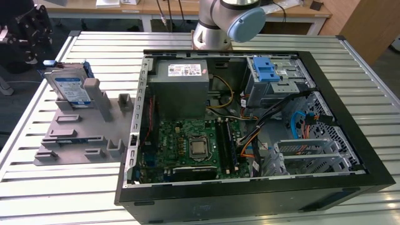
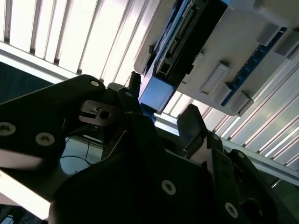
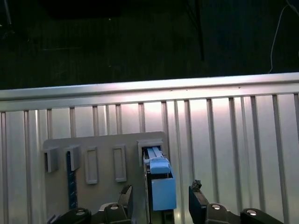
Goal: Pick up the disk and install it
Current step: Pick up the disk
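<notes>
The disk (image 1: 69, 89) stands on edge in a grey holder (image 1: 78, 136) on the slatted table, at the exterior view's left beside the open computer case (image 1: 250, 117). It is silver with a white-and-blue label and blue rails. In the first wrist view its blue end (image 3: 159, 186) sits between my two black fingers (image 3: 125, 196). My gripper (image 3: 161, 198) is open, with a gap on each side of the disk. The second wrist view shows the disk's edge (image 2: 187, 37), with the gripper (image 2: 161, 100) just short of its blue end.
The arm's base (image 1: 212, 23) stands behind the case. Inside the case are a grey power-supply box (image 1: 181, 79), a drive cage with a blue latch (image 1: 269, 70), a motherboard (image 1: 194, 145) and loose cables. The holder carries several empty slots (image 3: 105, 163). The table edge (image 3: 149, 88) lies beyond it.
</notes>
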`<state>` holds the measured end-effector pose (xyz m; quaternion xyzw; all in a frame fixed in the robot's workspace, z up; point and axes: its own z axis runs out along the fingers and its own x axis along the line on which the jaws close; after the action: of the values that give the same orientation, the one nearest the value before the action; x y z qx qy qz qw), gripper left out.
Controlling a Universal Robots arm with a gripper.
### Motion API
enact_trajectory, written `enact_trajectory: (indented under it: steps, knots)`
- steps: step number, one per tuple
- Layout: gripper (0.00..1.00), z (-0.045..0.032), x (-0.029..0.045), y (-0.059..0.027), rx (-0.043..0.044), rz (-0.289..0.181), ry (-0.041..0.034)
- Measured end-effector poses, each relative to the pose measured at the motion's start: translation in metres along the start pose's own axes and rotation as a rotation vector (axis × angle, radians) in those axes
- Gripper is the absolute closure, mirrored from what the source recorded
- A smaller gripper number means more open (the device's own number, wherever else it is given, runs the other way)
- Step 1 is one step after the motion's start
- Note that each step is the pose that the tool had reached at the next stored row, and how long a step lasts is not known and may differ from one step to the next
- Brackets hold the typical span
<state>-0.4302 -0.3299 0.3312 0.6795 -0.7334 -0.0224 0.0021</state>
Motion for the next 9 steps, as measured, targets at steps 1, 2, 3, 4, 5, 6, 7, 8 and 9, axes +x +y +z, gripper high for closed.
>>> enact_trajectory:
  steps: [1, 2, 3, 4, 5, 6, 7, 8, 9]
  knots:
    - [0.41, 0.0018, 0.0000, 0.0000, -0.0003, -0.006, 0.0002]
    - [0.41, 0.0035, 0.0001, -0.0001, -0.0003, -0.009, 0.0003]
    - [0.41, 0.0052, 0.0002, 0.0000, -0.0004, -0.011, 0.0004]
    - [0.41, 0.0068, 0.0002, 0.0000, -0.0004, -0.011, 0.0004]
    - [0.41, 0.0085, 0.0003, 0.0000, -0.0004, -0.011, 0.0004]
    - [0.41, 0.0105, 0.0003, -0.0001, -0.0003, -0.011, 0.0004]
    - [0.41, 0.0123, 0.0004, -0.0002, -0.0003, -0.011, 0.0004]
    - [0.41, 0.0140, 0.0004, -0.0002, -0.0003, -0.011, 0.0004]
    - [0.41, 0.0158, 0.0005, -0.0003, -0.0005, -0.012, 0.0005]
